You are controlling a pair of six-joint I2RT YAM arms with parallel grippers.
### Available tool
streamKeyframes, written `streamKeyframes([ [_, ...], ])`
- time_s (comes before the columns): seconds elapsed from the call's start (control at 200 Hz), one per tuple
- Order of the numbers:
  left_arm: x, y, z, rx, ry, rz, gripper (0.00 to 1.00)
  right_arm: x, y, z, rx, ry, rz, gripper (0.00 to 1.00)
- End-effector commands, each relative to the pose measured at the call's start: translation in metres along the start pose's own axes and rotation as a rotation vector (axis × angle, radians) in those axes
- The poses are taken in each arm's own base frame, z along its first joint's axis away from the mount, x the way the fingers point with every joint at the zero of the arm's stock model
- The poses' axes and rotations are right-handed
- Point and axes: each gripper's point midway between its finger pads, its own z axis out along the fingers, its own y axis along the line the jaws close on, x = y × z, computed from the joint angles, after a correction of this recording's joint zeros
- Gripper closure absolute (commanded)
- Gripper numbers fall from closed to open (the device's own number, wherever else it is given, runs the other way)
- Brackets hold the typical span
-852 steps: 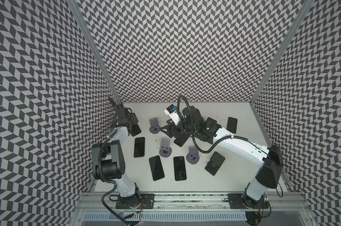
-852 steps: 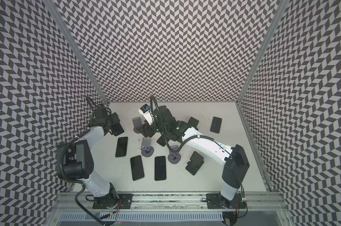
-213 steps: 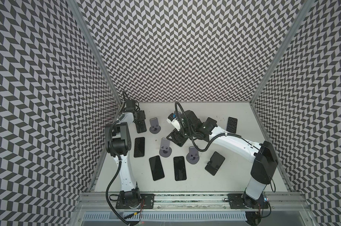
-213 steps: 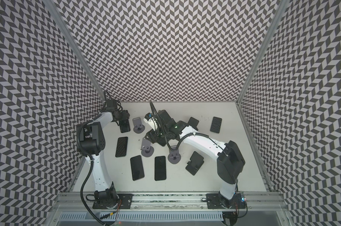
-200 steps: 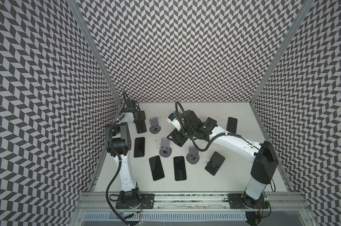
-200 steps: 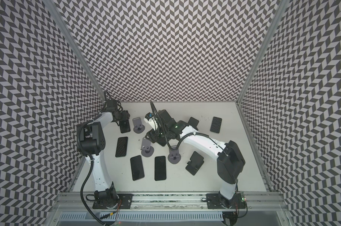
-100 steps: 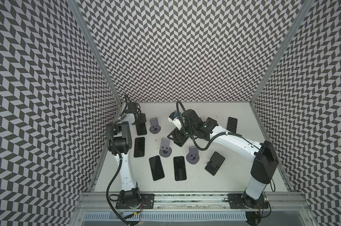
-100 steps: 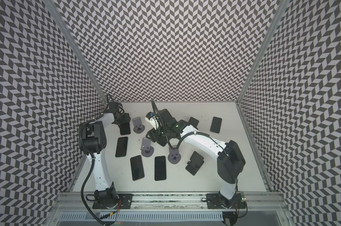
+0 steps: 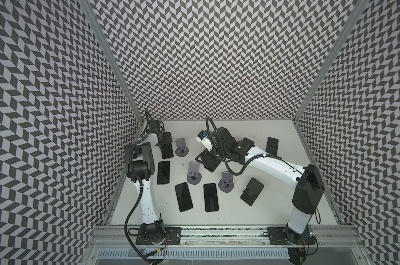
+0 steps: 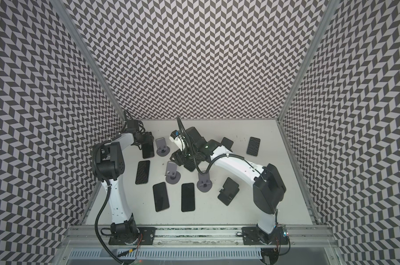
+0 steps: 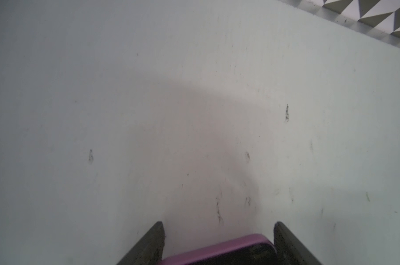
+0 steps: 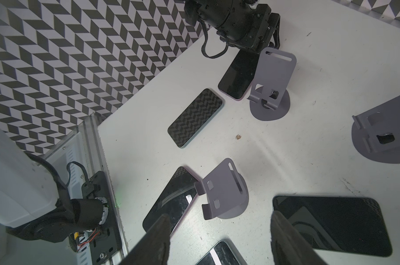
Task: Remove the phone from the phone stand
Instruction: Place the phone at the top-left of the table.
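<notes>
Your left gripper (image 11: 219,222) has shifted toward a grey stand (image 9: 181,150) and hovers open over the purple-edged phone (image 11: 217,251) lying beside it; the right gripper (image 12: 219,214) shows fingers apart, and you cannot tell its hold.

White scuffed surface (image 9: 274,213). Flat on it: several dark phones (image 9: 210,197), scattered. Three grey round-based stands (image 9: 194,172) upright mid-surface. Black stand (image 9: 251,191) to their right.

Both top views look steeply down on the whole table (image 9: 274,213) from the front; the left wrist view faces it closely, the right from higher, sharing a phone.
</notes>
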Motion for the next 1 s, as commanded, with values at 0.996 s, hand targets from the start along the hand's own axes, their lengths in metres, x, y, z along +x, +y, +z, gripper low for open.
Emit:
streamKeyframes([
  [0.996,-0.021,-0.024,-0.166,0.065,-0.332,0.077,0.16,-0.042,-0.008,-0.07,0.163,-0.178,0.059,0.26],
])
